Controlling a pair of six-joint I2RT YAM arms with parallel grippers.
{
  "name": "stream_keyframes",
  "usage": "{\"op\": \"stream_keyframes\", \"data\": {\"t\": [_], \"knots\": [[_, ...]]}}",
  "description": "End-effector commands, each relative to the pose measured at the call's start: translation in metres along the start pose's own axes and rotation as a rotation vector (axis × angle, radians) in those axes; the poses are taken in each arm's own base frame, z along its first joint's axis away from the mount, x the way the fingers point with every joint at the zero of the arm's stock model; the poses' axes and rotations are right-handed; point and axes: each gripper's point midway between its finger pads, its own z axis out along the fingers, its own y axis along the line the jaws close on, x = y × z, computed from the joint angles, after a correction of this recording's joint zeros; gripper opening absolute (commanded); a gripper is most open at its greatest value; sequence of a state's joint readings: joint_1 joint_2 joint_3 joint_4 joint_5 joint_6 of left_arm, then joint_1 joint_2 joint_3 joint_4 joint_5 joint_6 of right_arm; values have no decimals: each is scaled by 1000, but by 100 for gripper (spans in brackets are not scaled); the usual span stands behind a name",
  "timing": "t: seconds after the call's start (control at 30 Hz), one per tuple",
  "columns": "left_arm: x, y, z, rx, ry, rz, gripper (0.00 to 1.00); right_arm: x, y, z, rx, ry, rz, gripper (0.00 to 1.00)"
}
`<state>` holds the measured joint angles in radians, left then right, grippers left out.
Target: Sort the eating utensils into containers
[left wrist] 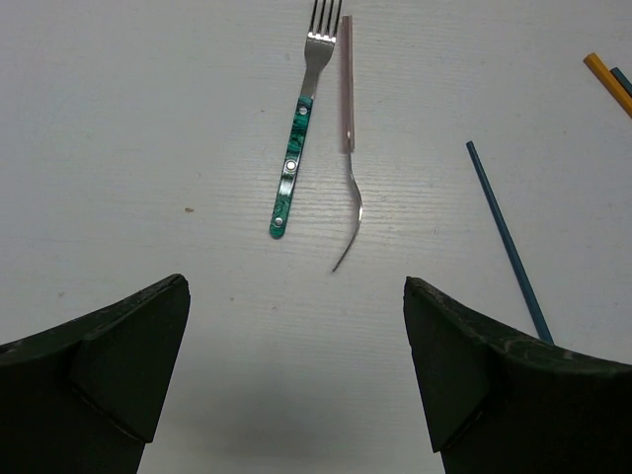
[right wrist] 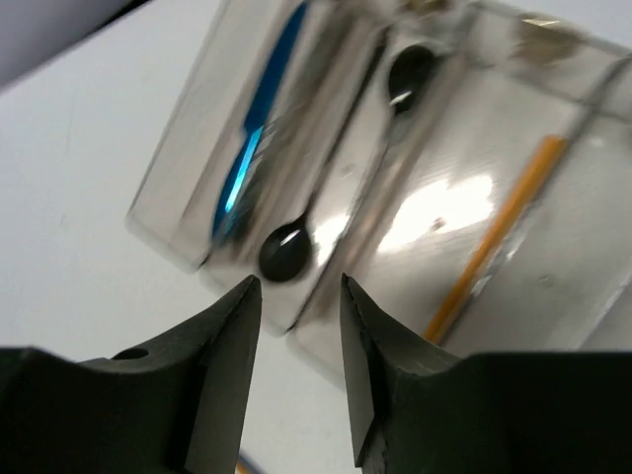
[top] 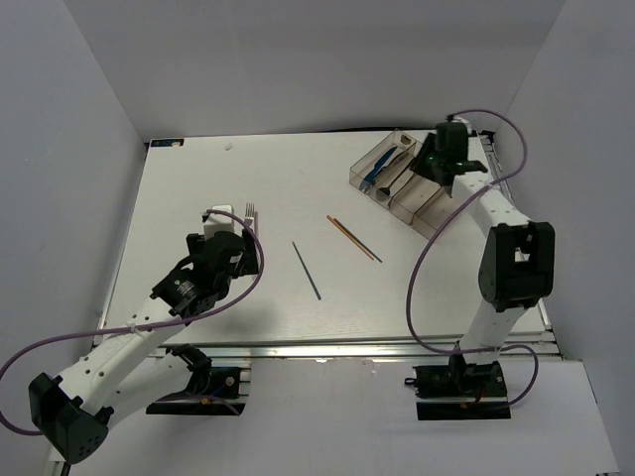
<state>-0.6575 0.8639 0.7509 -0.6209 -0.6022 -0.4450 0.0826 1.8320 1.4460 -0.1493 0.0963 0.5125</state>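
A teal-handled silver fork (left wrist: 295, 150) lies on the white table beside a silver utensil with a pale pink handle (left wrist: 347, 118). My left gripper (left wrist: 296, 365) is open and empty just short of them; from above it (top: 238, 238) hides all but the fork's tines (top: 250, 210) and part of the pink handle. A dark grey chopstick (top: 307, 270) and an orange chopstick (top: 352, 238) lie mid-table. The clear containers (top: 365, 164) stand at the back right. My right gripper (right wrist: 301, 296) is open and empty above them (right wrist: 168, 197). Inside lie a blue knife (right wrist: 252, 158), two black spoons (right wrist: 286, 252) and an orange chopstick (right wrist: 499, 232).
The dark grey chopstick (left wrist: 509, 242) lies to the right of my left gripper, with the orange chopstick's end (left wrist: 604, 79) further off. White walls close in the table on three sides. The right arm's cable (top: 427, 248) loops over the table's right part.
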Motion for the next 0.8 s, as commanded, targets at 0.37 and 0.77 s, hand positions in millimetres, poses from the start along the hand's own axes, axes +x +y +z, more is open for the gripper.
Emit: {"op": "stream_keyframes", "data": {"t": [0.37, 0.77], "knots": [[-11, 3, -5, -13, -37, -25, 98, 196, 117, -68, -265, 358, -725, 47], [-11, 0, -6, 10, -40, -26, 98, 241, 102, -29, -211, 467, -820, 34]]}}
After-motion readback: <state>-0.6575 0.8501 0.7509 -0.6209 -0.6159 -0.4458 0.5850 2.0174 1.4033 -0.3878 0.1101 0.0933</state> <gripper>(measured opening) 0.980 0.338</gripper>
